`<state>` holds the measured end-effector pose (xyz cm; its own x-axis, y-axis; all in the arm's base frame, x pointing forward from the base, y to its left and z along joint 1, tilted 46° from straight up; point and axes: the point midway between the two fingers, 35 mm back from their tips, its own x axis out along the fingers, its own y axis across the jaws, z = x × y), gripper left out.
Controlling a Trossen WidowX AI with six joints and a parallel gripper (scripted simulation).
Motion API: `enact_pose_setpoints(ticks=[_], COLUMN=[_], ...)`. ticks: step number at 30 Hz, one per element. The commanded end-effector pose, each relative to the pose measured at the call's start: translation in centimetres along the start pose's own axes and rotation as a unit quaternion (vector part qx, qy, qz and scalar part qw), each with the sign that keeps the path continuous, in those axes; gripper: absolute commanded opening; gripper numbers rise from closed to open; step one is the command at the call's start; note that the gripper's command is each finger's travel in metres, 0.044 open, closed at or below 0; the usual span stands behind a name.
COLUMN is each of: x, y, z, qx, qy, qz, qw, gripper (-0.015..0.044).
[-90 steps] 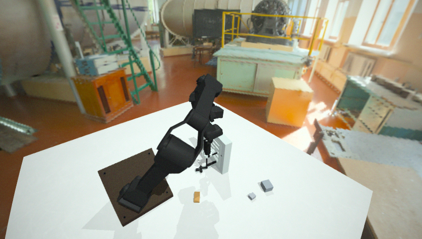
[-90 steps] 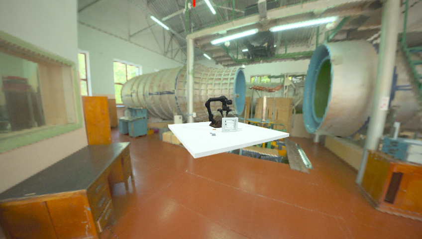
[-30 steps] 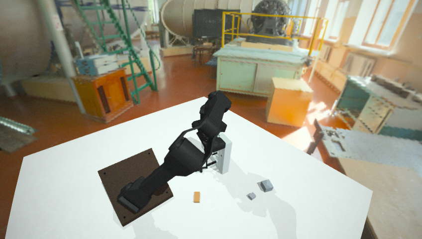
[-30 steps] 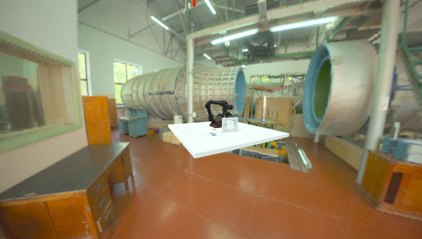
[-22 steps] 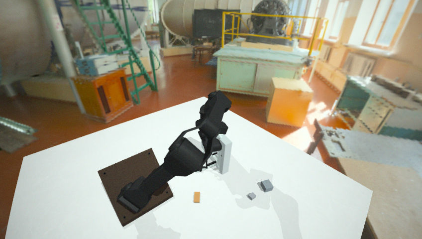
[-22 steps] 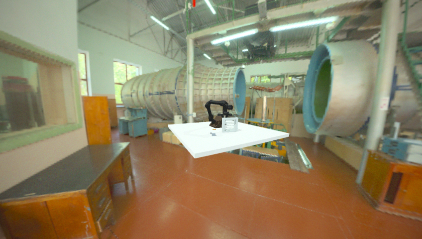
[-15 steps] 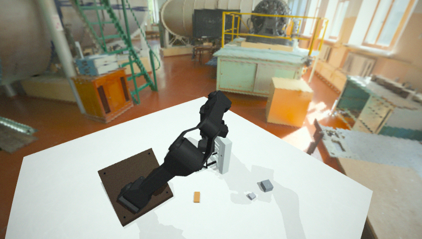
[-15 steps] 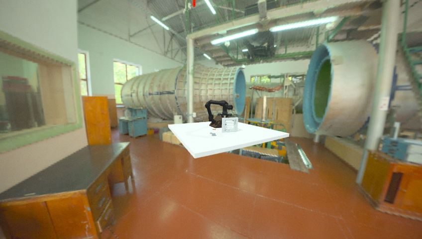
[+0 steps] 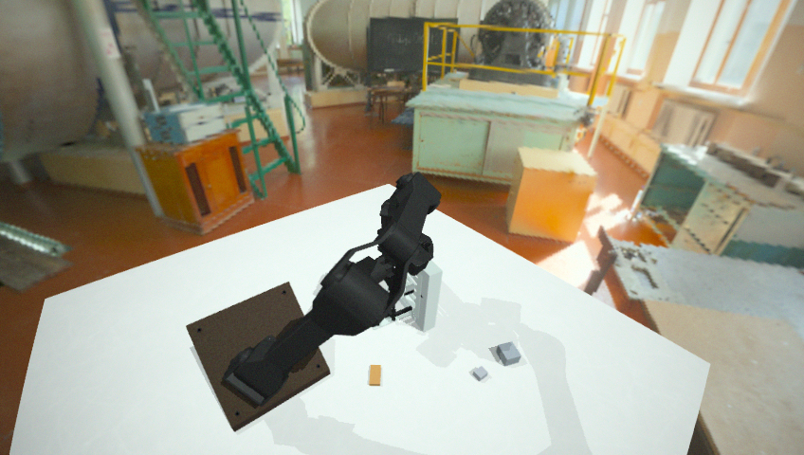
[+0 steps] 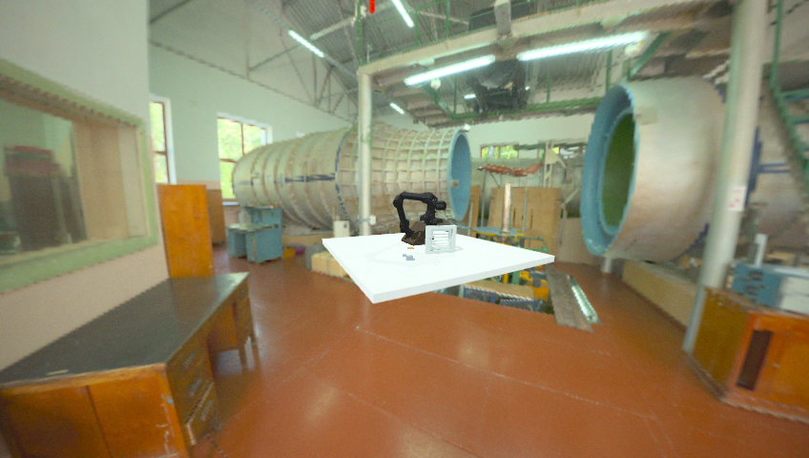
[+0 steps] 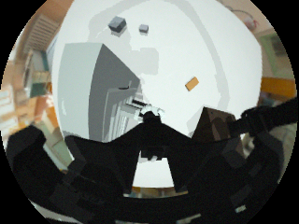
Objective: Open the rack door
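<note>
The pale grey rack frame [image 9: 429, 299] [image 10: 452, 238] [image 11: 75, 89] stands upright on the white table. Pale bars show inside it in the exterior view and the wrist view. My gripper [image 11: 152, 126] points down behind the frame's top, on the arm's side, and is shut on the door's handle. Only a little of the handle shows at the fingertips. The gripper's body is turned at a slant to the frame in the wrist view. The arm hides most of the door in the top view, so I cannot tell its exact angle or the handle's turn.
A larger grey block [image 9: 508, 353] [image 11: 117, 25] and a small grey block [image 9: 479, 373] [image 11: 144, 29] lie in front of the frame. A flat orange block [image 9: 374, 374] [image 10: 410, 247] [image 11: 192, 84] lies nearer the brown base plate [image 9: 211, 343]. Black pegs stick out beside the frame.
</note>
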<state>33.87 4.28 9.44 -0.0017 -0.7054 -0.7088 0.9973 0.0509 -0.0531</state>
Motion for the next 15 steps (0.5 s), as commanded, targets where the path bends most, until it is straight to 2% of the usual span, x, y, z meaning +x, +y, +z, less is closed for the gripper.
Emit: enact_pose_setpoints(ticks=[1, 9, 15], x=[0.14, 0.14, 0.14], y=[0.01, 0.01, 0.01], z=[-0.04, -0.04, -0.04], qx=[0.109, 0.297, 0.313], qy=[-0.001, -0.001, -0.001], qz=[-0.002, -0.002, -0.002], qw=[0.994, 0.955, 0.950], gripper=[0.0016, 0.0016, 0.0016])
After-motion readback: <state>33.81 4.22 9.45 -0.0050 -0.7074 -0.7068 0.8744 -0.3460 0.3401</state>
